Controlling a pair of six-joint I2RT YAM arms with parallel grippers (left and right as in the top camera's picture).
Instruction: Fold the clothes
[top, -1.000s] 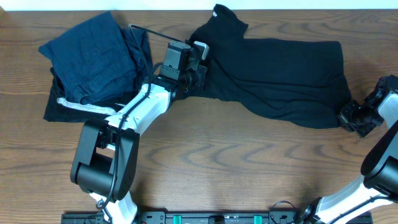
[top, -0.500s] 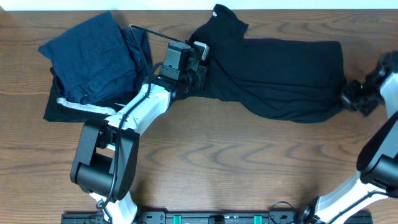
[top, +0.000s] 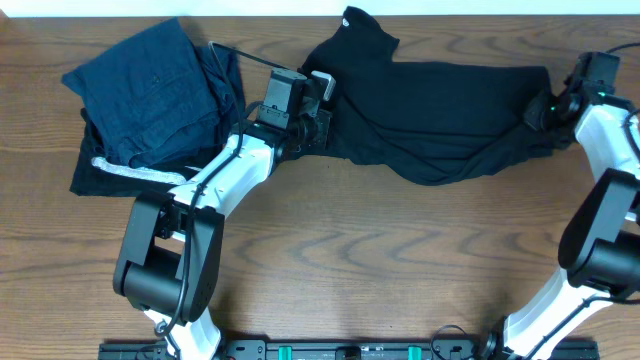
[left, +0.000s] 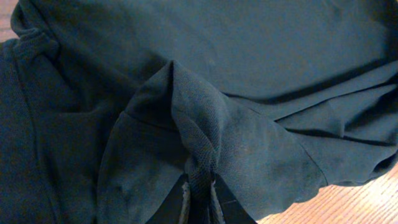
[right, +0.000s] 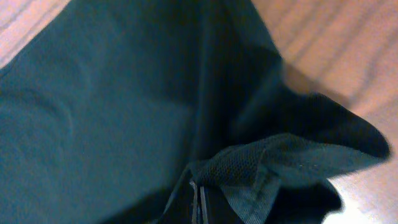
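Black top: spread across the far middle of the wooden table, with a sleeve toward the far edge and the body running out to my right.
Fabric: soft, dark and plain, rumpled into long folds along the near hem.
Left pincer: closed tight on a gathered ridge of the black top at its left side, below the sleeve. The cloth rises in a peak out of my fingertips.
Right pincer: clamped on the top's right end, with a meshy hem bunched between my fingers. That corner hangs clear of the wood.
Between my pincers: the cloth sags and the near hem curves outward.
Navy garments: a folded pile at the far left of the table, near the top's collar side.
Black piece with a pale stripe: lies under the navy pile, its near edge showing.
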